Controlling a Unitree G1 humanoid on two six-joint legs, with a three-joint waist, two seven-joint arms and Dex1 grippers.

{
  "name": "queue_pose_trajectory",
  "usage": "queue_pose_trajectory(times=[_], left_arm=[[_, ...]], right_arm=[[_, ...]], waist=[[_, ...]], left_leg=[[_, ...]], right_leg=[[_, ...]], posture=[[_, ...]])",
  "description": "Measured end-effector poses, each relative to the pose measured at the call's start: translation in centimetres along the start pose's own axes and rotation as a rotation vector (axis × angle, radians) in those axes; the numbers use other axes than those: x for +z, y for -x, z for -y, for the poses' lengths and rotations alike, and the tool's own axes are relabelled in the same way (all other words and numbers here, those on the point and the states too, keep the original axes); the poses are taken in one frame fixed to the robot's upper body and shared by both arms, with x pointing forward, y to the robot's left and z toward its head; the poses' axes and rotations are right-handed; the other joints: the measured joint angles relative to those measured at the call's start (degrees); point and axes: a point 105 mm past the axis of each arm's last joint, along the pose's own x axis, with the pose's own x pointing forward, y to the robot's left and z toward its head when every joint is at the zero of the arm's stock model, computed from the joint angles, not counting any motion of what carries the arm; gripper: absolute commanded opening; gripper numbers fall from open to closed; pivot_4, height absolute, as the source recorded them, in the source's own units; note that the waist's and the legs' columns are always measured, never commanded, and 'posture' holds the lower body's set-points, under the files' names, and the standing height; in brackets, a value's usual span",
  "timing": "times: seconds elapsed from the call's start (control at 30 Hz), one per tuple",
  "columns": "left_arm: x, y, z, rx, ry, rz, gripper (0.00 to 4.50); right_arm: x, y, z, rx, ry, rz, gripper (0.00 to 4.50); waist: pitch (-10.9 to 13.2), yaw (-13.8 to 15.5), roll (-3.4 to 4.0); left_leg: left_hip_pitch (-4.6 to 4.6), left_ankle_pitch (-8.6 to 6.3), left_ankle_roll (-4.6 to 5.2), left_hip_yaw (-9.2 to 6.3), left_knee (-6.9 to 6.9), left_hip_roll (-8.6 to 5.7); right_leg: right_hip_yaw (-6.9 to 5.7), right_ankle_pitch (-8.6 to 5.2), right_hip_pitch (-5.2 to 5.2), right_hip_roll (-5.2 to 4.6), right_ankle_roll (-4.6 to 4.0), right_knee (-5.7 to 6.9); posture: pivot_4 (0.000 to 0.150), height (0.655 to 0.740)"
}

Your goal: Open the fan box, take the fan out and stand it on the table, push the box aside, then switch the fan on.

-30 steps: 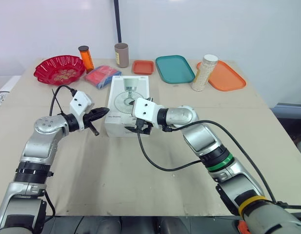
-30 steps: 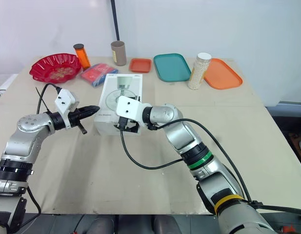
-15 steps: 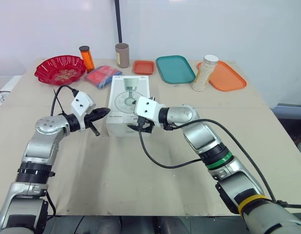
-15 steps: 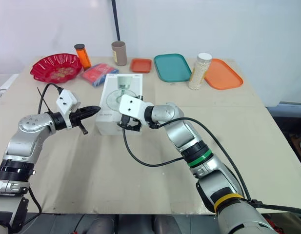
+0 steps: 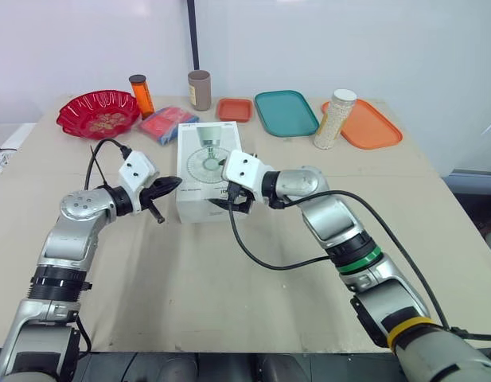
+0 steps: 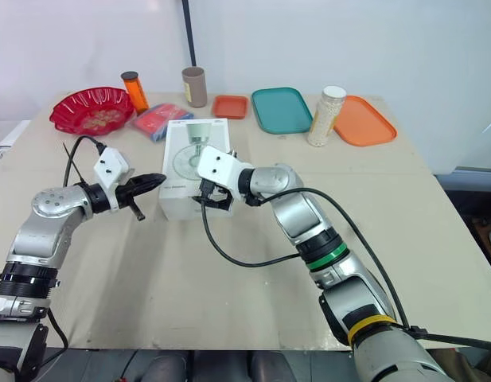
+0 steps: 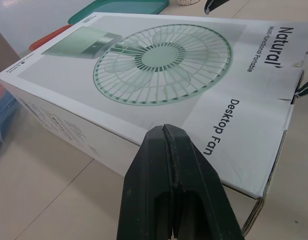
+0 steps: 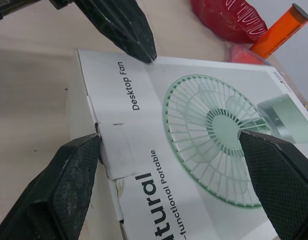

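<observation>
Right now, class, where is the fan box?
In the head views, the fan box lies flat mid-table, left of centre, in front of the red packet and small orange tray.

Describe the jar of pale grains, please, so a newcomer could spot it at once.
At the far right of the table lie a teal tray and a large orange tray. Between them stands the jar: tall, clear, white-capped, the only upright thing there.

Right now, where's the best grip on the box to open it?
The flap at the box's near end, coming from the robot's side: the box lies flat and the flap's seam shows there. Right end effector is open at that end.
</observation>
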Motion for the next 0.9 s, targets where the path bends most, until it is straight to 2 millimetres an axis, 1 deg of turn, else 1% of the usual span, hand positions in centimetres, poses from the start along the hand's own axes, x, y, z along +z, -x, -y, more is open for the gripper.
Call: queue_pose_trajectory(times=[0.13, 0.33, 0.5, 0.57, 0.63, 0.7, 0.9], left_arm=[[0.0, 0.0, 0.1, -0.003, -0.003, 0.000, 0.06], [0.0, 0.0, 0.1, -0.004, -0.004, 0.000, 0.06], [0.0, -0.1, 0.1, -0.005, -0.004, 0.001, 0.06], [0.0, -0.1, 0.1, -0.005, -0.004, 0.001, 0.06], [0.0, 0.0, 0.1, -0.005, -0.005, -0.001, 0.06], [0.0, -0.1, 0.1, -0.005, -0.005, 0.000, 0.06], [0.0, -0.1, 0.1, -0.005, -0.005, 0.000, 0.06]], right_arm=[[0.9, 0.6, 1.2, -0.039, 0.016, 0.021, 4.50], [1.2, 0.7, 1.3, -0.043, 0.004, 0.033, 4.50], [0.9, 1.1, 1.5, -0.044, 0.035, 0.016, 4.50], [0.7, 1.3, 1.3, -0.033, 0.053, 0.007, 4.50], [0.2, 1.0, 0.3, 0.003, 0.062, -0.007, 4.50], [0.1, 0.8, 0.0, 0.014, 0.070, -0.012, 4.50], [-0.2, 0.8, 0.1, 0.006, 0.095, -0.022, 4.50]], waist=[[-0.02, 0.06, 0.01], [-0.03, 0.07, 0.03], [-0.03, 0.09, 0.03], [-0.03, 0.09, 0.04], [-0.03, 0.08, 0.05], [-0.03, 0.08, 0.05], [-0.03, 0.09, 0.05]], left_leg=[[0.00, -0.01, 0.01, 0.00, -0.01, 0.00], [0.00, -0.01, 0.01, 0.00, -0.01, -0.01], [0.00, -0.01, 0.01, 0.00, -0.01, -0.01], [0.00, -0.01, 0.01, 0.00, -0.01, -0.01], [0.00, -0.01, 0.01, 0.00, -0.01, -0.01], [-0.01, -0.01, 0.01, 0.00, -0.01, -0.01], [0.00, -0.01, 0.01, 0.00, -0.01, -0.02]], right_leg=[[-0.01, 0.00, 0.01, 0.00, 0.01, -0.02], [-0.01, 0.00, 0.01, -0.01, 0.01, -0.02], [-0.01, 0.00, 0.01, -0.02, 0.01, -0.02], [-0.01, -0.01, 0.01, -0.01, 0.01, -0.02], [-0.01, -0.01, 0.00, -0.01, 0.01, -0.02], [-0.01, -0.01, 0.01, -0.02, 0.01, -0.02], [-0.02, -0.01, 0.01, -0.02, 0.01, -0.02]], posture=[[0.150, 0.7400], [0.150, 0.7400], [0.150, 0.7400], [0.150, 0.7400], [0.150, 0.7400], [0.150, 0.7400], [0.150, 0.7400]])
